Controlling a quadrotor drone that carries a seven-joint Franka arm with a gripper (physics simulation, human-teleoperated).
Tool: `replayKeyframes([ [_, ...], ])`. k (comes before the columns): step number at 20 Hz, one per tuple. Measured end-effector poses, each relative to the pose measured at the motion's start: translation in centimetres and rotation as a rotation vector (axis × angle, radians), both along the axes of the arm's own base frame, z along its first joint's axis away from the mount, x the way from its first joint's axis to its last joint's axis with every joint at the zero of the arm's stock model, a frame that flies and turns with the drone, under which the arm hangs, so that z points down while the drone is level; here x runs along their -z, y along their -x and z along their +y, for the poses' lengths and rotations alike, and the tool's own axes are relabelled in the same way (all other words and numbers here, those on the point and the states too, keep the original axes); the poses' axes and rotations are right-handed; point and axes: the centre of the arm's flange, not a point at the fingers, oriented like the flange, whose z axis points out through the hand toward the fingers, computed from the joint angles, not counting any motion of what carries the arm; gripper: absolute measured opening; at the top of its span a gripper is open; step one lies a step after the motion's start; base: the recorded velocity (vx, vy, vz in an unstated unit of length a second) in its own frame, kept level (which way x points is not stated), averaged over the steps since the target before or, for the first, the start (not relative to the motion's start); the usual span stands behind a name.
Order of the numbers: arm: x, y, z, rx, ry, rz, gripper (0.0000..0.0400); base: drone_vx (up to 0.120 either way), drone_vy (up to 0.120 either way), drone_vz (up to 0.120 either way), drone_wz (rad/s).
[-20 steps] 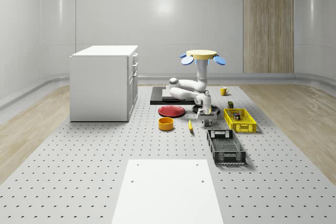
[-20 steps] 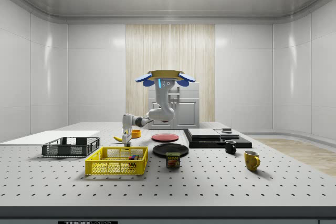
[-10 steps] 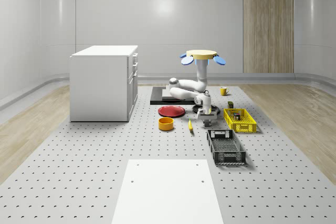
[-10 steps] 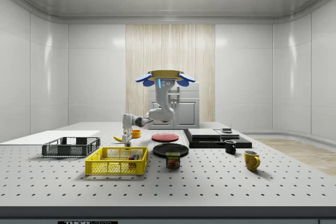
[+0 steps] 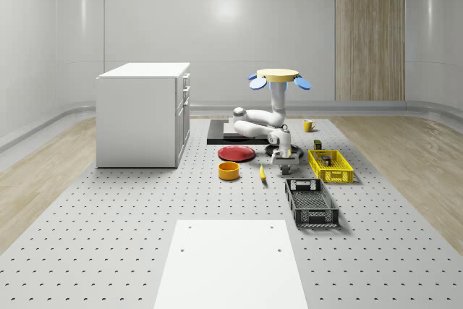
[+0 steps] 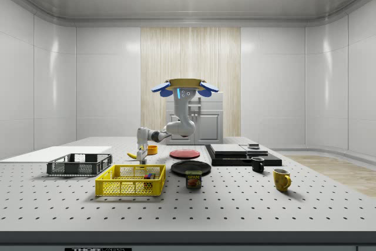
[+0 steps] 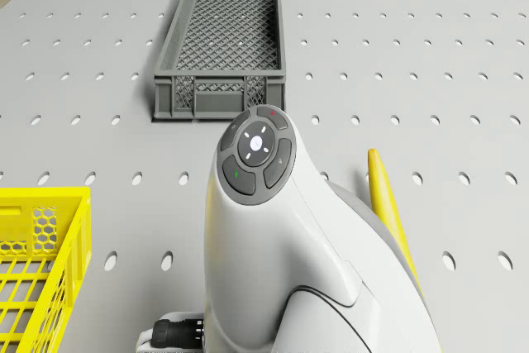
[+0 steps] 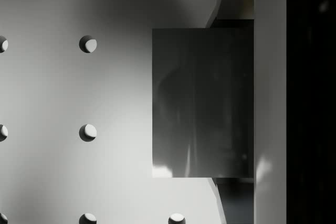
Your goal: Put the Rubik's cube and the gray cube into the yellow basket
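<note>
Our gripper (image 5: 283,155) hangs low over the perforated table (image 5: 145,236), between the banana (image 5: 262,172) and the yellow basket (image 5: 330,166); we cannot tell how far its fingers are parted. In the wrist view we see the gray cube (image 8: 202,103) on the table directly below, one finger (image 8: 270,98) beside its edge — contact not resolvable. Our drone (image 6: 184,86) hovers above the table near the black plate (image 6: 191,167). We see a multicoloured cube (image 6: 149,176) already inside the basket, with the dark crate (image 7: 221,43) nearby.
</note>
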Motion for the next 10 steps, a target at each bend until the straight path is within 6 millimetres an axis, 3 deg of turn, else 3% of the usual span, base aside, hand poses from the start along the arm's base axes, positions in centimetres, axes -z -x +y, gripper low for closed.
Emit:
replayKeyframes([
  [2,0.6,0.0,0.0,0.000,0.000,0.000,0.0251,0.000,0.000,0.000,0.000],
  [10,3.6,0.0,0.0,0.000,0.000,0.000,0.0251,0.000,0.000,0.120,0.000],
])
